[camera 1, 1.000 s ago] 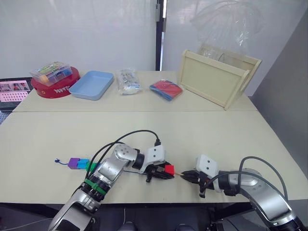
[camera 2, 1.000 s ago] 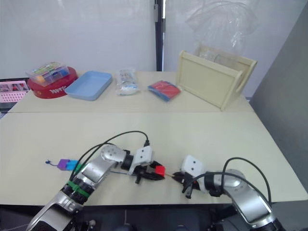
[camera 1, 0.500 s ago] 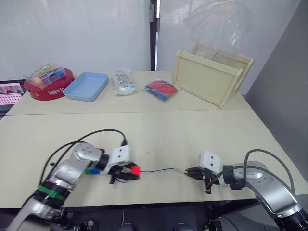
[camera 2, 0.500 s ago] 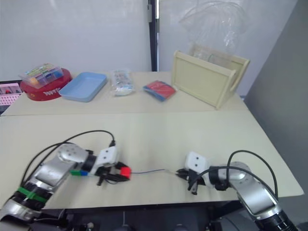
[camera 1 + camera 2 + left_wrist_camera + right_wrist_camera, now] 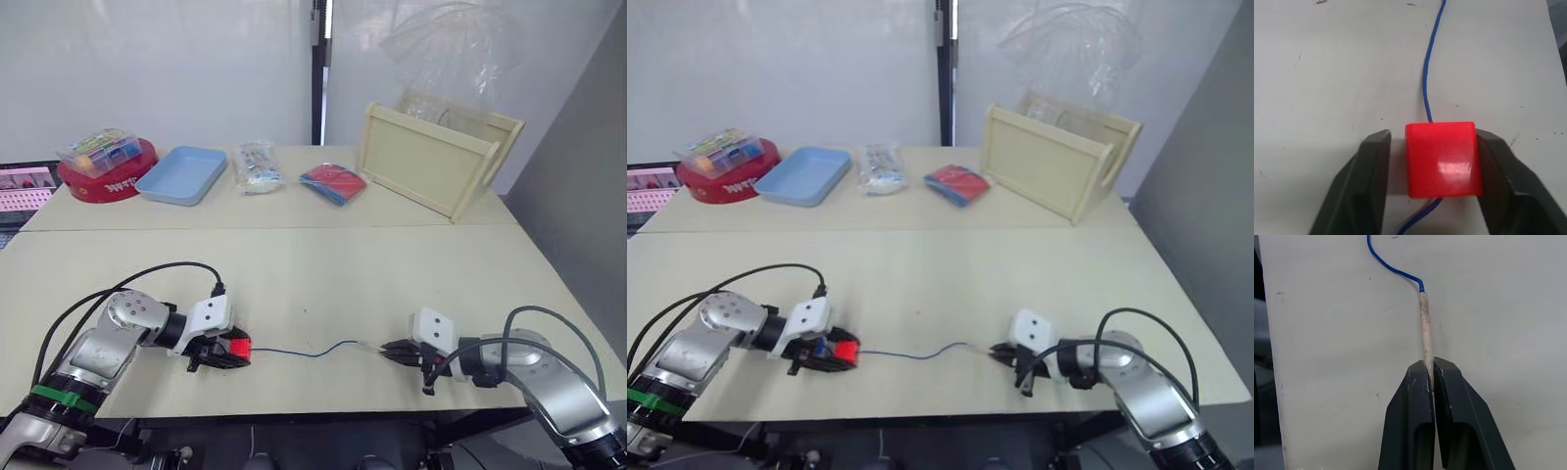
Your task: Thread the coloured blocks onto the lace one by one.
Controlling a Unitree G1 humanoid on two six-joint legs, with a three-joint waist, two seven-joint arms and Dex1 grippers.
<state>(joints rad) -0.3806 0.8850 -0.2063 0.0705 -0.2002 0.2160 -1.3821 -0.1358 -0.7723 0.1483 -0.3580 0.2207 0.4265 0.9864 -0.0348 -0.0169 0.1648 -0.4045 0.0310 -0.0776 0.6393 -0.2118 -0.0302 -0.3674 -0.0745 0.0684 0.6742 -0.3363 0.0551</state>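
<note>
The left hand (image 5: pixel 1431 161) is open around the red cube (image 5: pixel 1442 157), which sits on the lace (image 5: pixel 312 351) near the bench's (image 5: pixel 323 274) front edge. The right hand (image 5: pixel 1430 377) pinches the lace's pale tip (image 5: pixel 1425 328). Well behind (nothing between them) lie a blue tray (image 5: pixel 182 173), a red packet (image 5: pixel 335 183) and a wooden crate (image 5: pixel 436 157).
</note>
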